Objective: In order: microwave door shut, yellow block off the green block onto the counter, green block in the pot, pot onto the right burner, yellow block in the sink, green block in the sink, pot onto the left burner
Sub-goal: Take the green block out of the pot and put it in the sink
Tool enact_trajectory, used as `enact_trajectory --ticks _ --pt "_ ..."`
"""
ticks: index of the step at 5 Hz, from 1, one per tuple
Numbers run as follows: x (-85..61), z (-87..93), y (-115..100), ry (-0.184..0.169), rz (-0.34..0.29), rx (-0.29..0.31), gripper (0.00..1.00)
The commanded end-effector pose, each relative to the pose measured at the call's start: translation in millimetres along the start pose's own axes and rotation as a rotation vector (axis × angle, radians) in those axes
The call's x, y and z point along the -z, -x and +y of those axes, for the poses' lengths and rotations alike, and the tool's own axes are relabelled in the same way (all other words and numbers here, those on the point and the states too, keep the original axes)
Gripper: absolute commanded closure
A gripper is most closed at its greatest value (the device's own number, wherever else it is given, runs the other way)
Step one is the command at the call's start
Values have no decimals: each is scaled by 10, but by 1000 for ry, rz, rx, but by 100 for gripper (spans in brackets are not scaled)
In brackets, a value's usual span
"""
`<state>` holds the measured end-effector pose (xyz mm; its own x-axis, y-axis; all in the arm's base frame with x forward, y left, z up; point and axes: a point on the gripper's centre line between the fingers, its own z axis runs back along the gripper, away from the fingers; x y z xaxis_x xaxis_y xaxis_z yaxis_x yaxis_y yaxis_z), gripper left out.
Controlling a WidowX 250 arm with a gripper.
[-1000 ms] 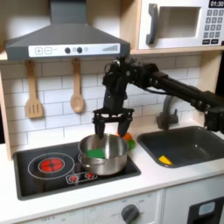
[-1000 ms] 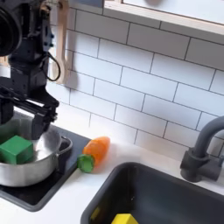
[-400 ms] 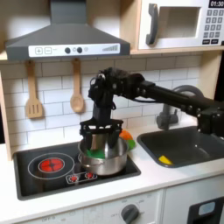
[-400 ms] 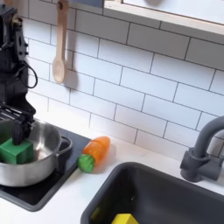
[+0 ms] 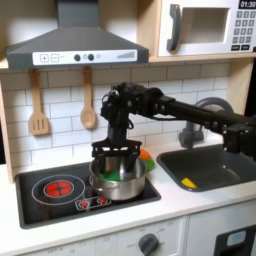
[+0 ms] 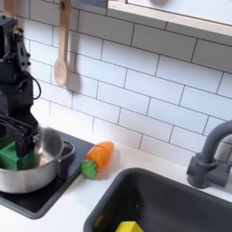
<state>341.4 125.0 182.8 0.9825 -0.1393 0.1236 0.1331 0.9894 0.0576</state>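
Observation:
The steel pot (image 5: 120, 184) stands on the cooktop's right burner in the first exterior view, with the green block (image 6: 10, 156) lying inside it. My gripper (image 6: 17, 139) reaches down into the pot (image 6: 53, 148), open, one finger on each side of the green block. The yellow block (image 6: 129, 227) lies in the dark sink (image 6: 172, 195); in the first exterior view it shows as a small yellow spot (image 5: 187, 182) at the sink's (image 5: 222, 165) near-left corner. The microwave door (image 5: 205, 27) is shut. White counter (image 6: 107, 178) lies between cooktop and sink.
An orange-and-green toy vegetable (image 6: 98, 158) lies on the counter just right of the pot in the second exterior view. The dark faucet (image 6: 210, 156) stands behind the sink. Wooden utensils (image 5: 88, 105) hang on the tiled wall. The left burner (image 5: 61, 186) glows red.
My gripper has swung left from above the pot's back edge and dropped into the pot, ending astride the green block. Pot and blocks have stayed put.

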Motion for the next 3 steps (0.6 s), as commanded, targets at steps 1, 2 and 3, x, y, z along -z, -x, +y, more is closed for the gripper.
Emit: enact_trajectory --ticks 1,2,3 --pt "165 2 14 8 25 -4 0" --pt "239 -12 -42 15 26 0 0" --pt "354 -2 -57 26 44 6 0"
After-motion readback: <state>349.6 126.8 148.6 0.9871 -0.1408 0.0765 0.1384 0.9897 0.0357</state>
